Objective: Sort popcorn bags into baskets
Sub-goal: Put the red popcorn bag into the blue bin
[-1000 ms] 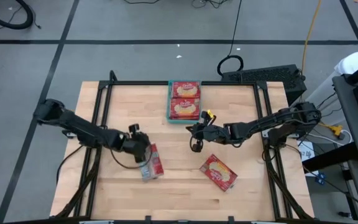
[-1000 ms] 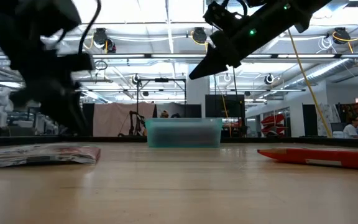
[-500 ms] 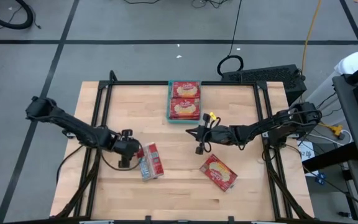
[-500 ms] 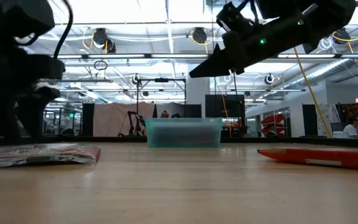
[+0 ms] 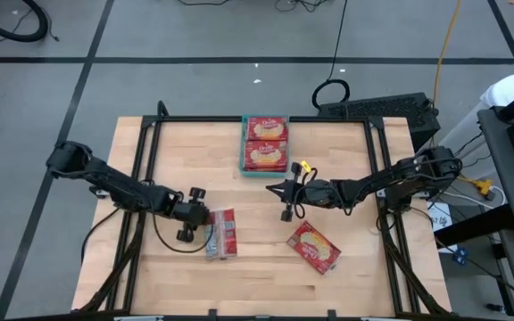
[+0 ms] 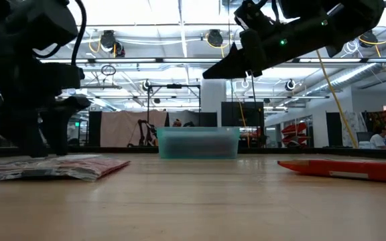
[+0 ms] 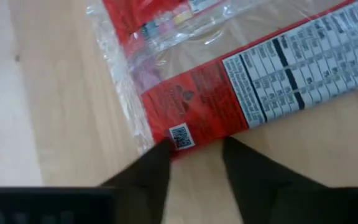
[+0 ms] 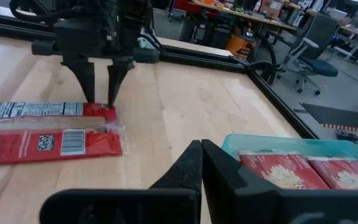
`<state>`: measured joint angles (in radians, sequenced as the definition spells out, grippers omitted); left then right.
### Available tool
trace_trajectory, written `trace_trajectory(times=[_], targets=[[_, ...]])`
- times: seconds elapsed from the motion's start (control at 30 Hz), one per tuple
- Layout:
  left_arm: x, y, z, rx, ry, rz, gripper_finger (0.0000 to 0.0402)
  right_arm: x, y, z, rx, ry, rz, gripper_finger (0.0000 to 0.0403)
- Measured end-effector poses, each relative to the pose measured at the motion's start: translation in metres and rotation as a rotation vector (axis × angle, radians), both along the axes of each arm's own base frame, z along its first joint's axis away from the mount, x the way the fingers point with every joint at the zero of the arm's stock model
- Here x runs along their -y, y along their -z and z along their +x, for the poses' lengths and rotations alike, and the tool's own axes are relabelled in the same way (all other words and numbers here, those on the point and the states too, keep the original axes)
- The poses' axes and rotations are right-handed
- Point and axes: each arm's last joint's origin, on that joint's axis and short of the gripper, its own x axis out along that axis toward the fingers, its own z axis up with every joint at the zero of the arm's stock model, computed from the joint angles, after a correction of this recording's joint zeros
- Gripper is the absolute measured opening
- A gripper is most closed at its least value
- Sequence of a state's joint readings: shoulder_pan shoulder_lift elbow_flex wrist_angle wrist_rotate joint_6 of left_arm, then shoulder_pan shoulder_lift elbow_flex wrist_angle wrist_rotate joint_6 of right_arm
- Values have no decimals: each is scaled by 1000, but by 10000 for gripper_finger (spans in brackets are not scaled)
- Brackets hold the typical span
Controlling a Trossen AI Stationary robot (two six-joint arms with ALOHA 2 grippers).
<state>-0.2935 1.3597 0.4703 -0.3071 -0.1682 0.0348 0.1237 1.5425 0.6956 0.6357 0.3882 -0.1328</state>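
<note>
The left pincer [image 5: 196, 223] stands part-open, its tips straddling the edge of 1 popcorn bag [image 5: 220, 234] lying flat just beyond it, probably lining up a grip. The right pincer [image 5: 283, 201], closed and empty, waits between the teal basket [image 5: 243, 164], already holding 2 bags, and 1 more bag [image 5: 314, 247] on the surface [image 5: 257, 276].

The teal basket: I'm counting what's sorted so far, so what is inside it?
The teal basket holds two popcorn bags face up, end to end, filling it. Whether more bags lie beneath them cannot be seen; the top ones cover the bottom.
</note>
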Motion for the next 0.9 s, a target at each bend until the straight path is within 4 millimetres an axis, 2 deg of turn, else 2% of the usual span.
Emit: trace_trajectory(times=[0.13,0.2,0.37,0.5,0.7,0.9], targets=[[-6,1,3,-3,4,-48,54,-1,0,0,2,2,14,0],[-9,0,5,11,-57,-79,16,-3,0,0,3,-5,16,0],[-10,-4,7,32,-217,-146,5,-8,0,-1,10,-15,46,0],[-6,-10,8,73,-270,-170,4,-11,0,-1,14,-19,63,0],[-3,-24,18,244,-343,-200,2,-24,2,-2,17,-50,102,2],[-4,-31,26,385,-414,-200,2,-41,16,0,-3,-89,135,48]])
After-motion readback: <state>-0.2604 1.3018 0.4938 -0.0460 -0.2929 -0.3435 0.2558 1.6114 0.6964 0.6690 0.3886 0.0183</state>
